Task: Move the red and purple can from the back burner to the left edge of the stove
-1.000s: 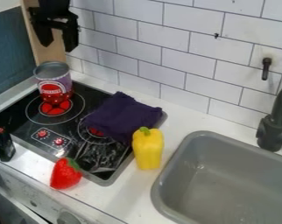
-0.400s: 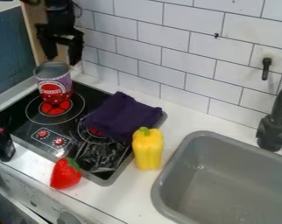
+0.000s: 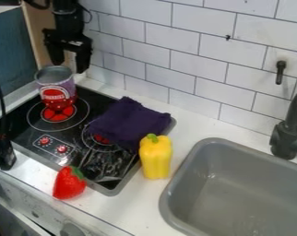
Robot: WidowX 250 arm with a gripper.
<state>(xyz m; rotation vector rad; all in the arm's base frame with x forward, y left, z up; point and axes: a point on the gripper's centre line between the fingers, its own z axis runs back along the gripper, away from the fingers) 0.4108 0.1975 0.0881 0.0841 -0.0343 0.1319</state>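
White tiles [image 3: 154,46] back the pale counter [image 3: 123,207] in the camera view, where the black gripper [image 3: 69,68] hangs between ten and eleven o'clock with its fingers wide apart, just above and beside the open-topped can [image 3: 56,94] at ten o'clock on the black stove [image 3: 27,133]. Near the middle a purple cloth [image 3: 131,122] (rather rumpled) partly covers a burner, with a yellow pepper [image 3: 156,159] at six, a strawberry [image 3: 69,183] between seven and eight, a dark bottle [image 3: 5,159] at eight, the faucet [image 3: 289,143] at three and the grey sink [image 3: 237,196] between four and five.
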